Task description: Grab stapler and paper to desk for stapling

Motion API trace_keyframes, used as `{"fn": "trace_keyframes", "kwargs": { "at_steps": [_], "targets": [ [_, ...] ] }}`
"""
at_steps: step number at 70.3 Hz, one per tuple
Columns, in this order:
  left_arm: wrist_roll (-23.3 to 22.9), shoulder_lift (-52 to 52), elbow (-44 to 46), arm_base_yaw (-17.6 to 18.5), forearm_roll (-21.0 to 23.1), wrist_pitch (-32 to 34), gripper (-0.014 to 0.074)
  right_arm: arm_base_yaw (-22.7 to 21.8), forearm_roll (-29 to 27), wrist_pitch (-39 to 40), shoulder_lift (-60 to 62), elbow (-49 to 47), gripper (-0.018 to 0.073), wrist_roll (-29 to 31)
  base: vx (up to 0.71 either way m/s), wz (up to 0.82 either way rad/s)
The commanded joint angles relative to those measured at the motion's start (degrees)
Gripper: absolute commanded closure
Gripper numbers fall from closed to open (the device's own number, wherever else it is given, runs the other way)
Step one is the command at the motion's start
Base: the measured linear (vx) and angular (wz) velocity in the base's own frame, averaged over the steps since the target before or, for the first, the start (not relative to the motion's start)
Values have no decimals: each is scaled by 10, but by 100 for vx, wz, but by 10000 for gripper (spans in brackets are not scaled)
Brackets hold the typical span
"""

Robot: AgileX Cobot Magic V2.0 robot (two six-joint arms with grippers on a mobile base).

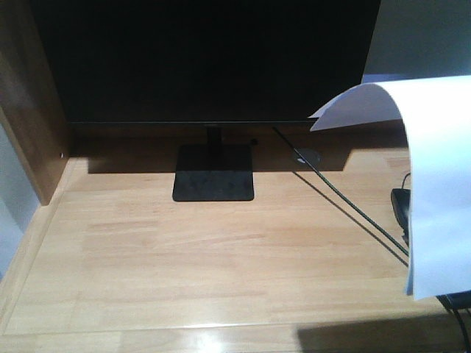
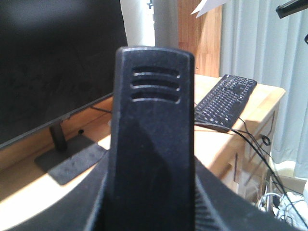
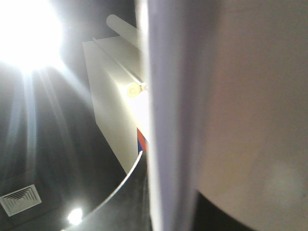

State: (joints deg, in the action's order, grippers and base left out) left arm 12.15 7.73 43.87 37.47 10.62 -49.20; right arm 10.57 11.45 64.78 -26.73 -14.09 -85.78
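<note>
Over the right side of the table [image 1: 184, 250], in the front view, the paper [image 1: 441, 184] hangs in the air. It is draped from a high fold, its top corner curls toward the monitor [image 1: 206, 59], and its long edge falls in front of a dark cable [image 1: 346, 202]; no part of it lies on the wood. That droop suggests how it will handle: light, limp, with no stiffness of its own, and apt to swing, crease or slide out of a narrow pinch. I judge it best held flat and firm near one edge and laid down free end first. No stapler shows in this view. From the left wrist, the stapler [image 2: 154, 134] fills the middle, upright and close to the lens, with three moulded ridges near its top and the keyboard [image 2: 226, 98] on the table beyond. Carried clear of the wood like this, it is evidently clamped in the left hand [image 2: 154, 216], whose dark bulk shows along the bottom edge. It looks rigid, compact and far heavier than the paper, and its smooth plastic could twist, so a hold across its sides suits it. From the right wrist, the paper lies blurred across the lens with ceiling lights behind. The right hand is evidently closed on the paper.
</note>
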Motion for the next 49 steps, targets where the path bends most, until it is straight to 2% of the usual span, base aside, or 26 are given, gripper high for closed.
{"fn": "trace_keyframes", "kwargs": {
  "at_steps": [1,49],
  "targets": [
    [0,8,14,2,10,67,603,-3,-1,24,-3,-17,565,4,15,-8],
    [0,8,14,2,10,67,603,-3,-1,24,-3,-17,565,4,6,1]
  ]
}}
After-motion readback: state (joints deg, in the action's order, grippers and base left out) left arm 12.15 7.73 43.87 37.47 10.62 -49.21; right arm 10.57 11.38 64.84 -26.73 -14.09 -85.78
